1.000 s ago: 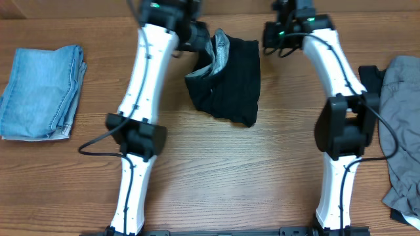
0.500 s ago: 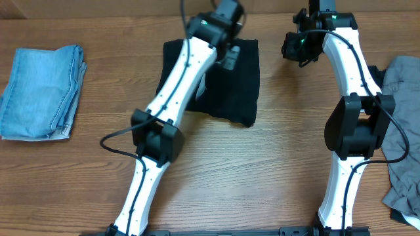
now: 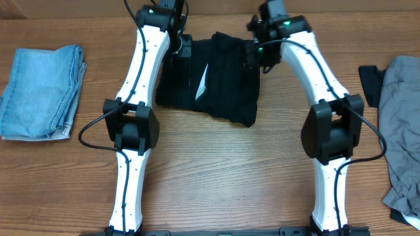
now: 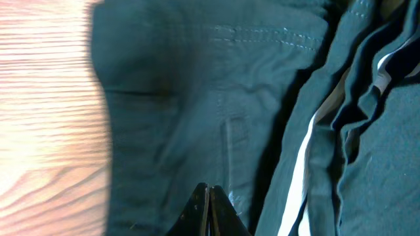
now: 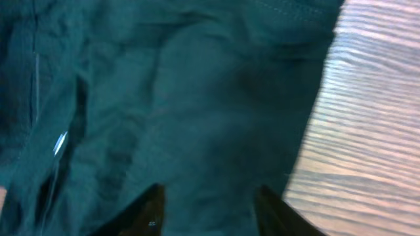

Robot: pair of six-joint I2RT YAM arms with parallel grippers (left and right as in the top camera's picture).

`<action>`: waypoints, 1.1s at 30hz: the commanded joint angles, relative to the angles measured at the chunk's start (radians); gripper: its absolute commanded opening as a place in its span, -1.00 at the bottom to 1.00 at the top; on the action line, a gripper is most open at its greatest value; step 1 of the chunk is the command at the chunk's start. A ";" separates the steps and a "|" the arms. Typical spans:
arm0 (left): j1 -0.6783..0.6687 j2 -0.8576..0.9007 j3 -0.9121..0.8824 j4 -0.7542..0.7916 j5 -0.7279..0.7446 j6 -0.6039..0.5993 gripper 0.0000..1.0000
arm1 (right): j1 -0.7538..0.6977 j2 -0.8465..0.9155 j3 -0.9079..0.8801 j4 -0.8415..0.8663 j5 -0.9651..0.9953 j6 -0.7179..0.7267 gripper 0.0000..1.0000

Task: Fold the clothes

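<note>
A black garment (image 3: 216, 82) with a white stripe lies spread at the far middle of the table. My left gripper (image 3: 182, 47) is over its far left part; in the left wrist view the fingers (image 4: 209, 210) are shut with nothing between them, above the dark cloth (image 4: 197, 98). My right gripper (image 3: 254, 54) is over its far right edge; in the right wrist view the fingers (image 5: 209, 206) are open above the cloth (image 5: 184, 98).
Folded blue jeans (image 3: 42, 92) lie at the left. A heap of grey clothes (image 3: 401, 131) with a dark piece lies at the right edge. Bare wood (image 3: 230, 170) lies in front of the garment.
The left arm swung back left and the garment's left side now lies flat and spread. The right arm moved left over the garment's right edge.
</note>
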 commanded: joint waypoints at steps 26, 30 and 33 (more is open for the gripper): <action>0.118 0.142 -0.013 0.030 0.218 0.154 -0.92 | 0.315 0.102 0.002 0.293 0.531 0.380 0.34; 0.119 0.142 -0.013 0.026 0.218 0.173 -0.92 | 0.315 0.138 0.002 0.288 0.578 0.380 0.34; 0.119 0.142 -0.013 0.026 0.218 0.181 -0.92 | 0.315 0.143 0.002 0.294 0.581 0.380 0.35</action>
